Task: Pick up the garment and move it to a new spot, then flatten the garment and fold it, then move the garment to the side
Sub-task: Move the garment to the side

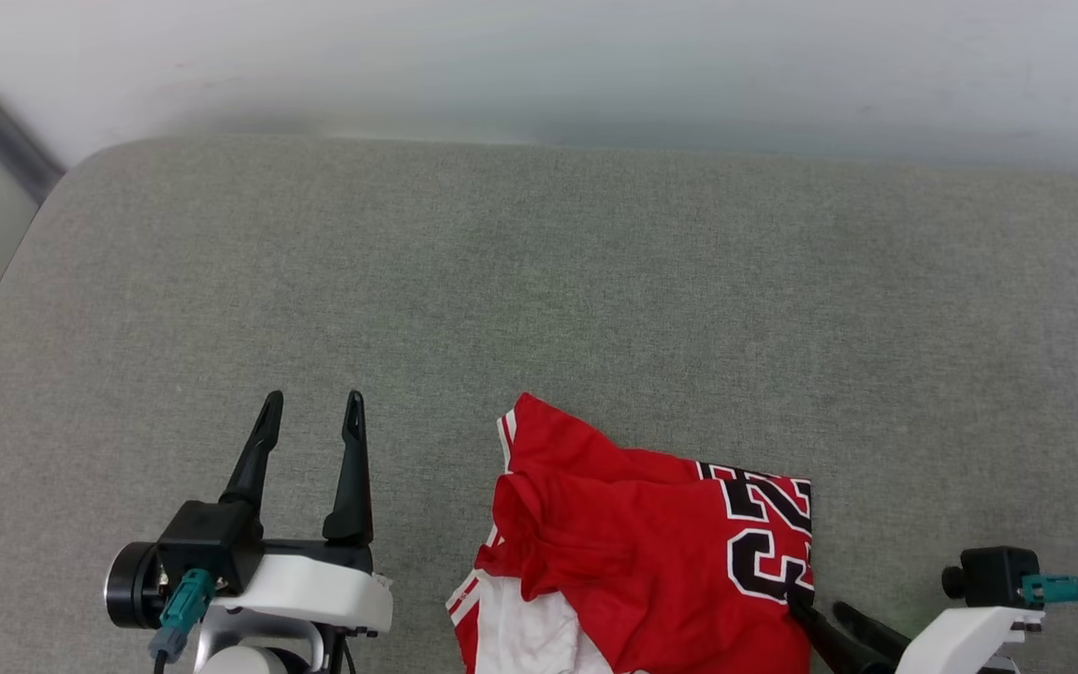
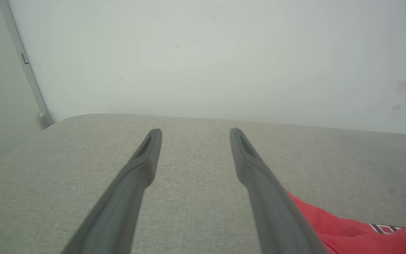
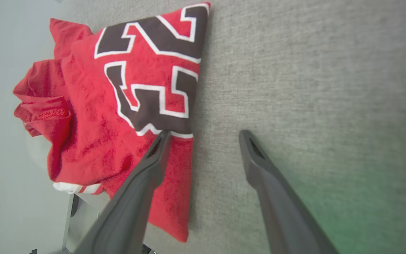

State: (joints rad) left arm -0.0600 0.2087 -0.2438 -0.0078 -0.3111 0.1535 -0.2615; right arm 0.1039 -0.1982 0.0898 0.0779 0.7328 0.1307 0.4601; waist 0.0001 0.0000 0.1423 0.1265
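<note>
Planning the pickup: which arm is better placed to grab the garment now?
Right, most likely. The right claw is open, one finger over the edge of the garment by the number print. The left claw is open too, but over bare grey cushion, beside it.

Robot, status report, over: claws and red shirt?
Left gripper open, empty, beside the garment. Right gripper open, one finger over its edge. Garment crumpled on grey pad. Nothing in the way.

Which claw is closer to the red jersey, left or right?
Right. The right claw is at the jersey's edge by the number print, one finger over the cloth. The left claw is over bare grey surface, apart from it.
</note>
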